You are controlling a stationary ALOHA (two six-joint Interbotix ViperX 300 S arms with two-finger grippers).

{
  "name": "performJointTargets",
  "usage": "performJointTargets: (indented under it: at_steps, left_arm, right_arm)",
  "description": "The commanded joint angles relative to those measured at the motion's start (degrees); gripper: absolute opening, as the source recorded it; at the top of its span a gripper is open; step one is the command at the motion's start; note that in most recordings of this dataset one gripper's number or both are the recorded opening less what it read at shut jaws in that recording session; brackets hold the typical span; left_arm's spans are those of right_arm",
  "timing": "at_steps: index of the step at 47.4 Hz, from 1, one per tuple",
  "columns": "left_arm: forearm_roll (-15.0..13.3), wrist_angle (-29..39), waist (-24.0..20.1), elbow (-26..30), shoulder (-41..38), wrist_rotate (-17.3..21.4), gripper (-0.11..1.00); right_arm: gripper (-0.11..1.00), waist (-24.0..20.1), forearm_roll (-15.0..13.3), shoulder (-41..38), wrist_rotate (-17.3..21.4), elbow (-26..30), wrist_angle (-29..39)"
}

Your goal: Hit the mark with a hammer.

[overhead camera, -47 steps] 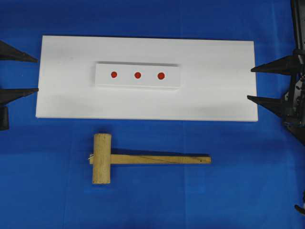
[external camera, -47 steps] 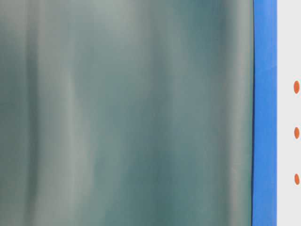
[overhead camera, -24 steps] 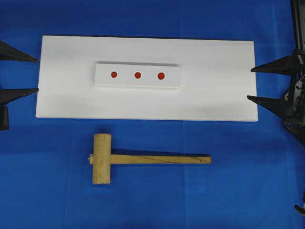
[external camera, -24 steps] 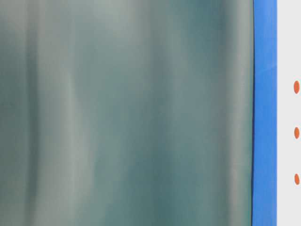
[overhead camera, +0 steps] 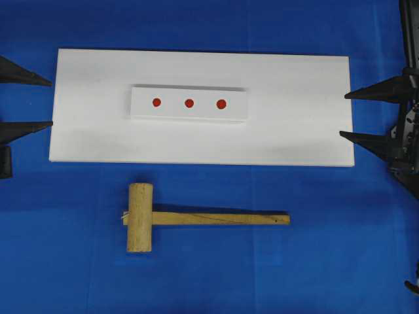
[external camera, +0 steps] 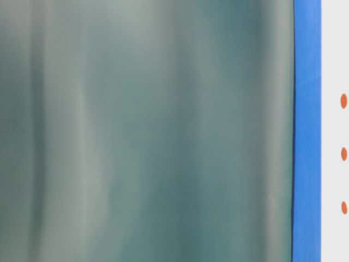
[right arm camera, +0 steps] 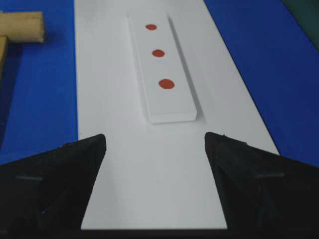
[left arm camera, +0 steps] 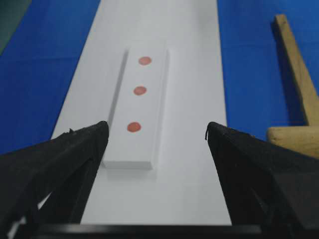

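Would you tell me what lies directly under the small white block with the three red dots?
The small white block rests on the large white board; the board's surface beneath it is covered.

The overhead view is aimed straight down, fairly far off; the whole white board (overhead camera: 201, 108) on the blue cloth (overhead camera: 209, 261) is covered. The table-level view is set very close and mostly blocked by a blurred grey-green surface (external camera: 147, 131); only a strip of cloth and board edge with three red dots (external camera: 343, 154) is seen at its right. The wrist views are aimed low along the board from opposite ends, close in; the dotted white block (left arm camera: 137, 107) is shared by them and the overhead.
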State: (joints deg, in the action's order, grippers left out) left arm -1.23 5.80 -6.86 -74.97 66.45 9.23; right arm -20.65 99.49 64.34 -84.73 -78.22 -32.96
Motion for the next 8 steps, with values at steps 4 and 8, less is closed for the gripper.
performJointTargets:
  at_steps: [4,8]
  left_arm:
    - [0.2,-0.3,0.0,0.5,-0.4,0.0,0.77]
    - [0.2,-0.3,0.0,0.5,-0.4,0.0,0.77]
  right_arm:
    - [0.72,-0.1,-0.4,-0.3,-0.2,0.7,0.1]
    - [0.72,0.0,-0.4,-0.3,-0.2,0.7,0.1]
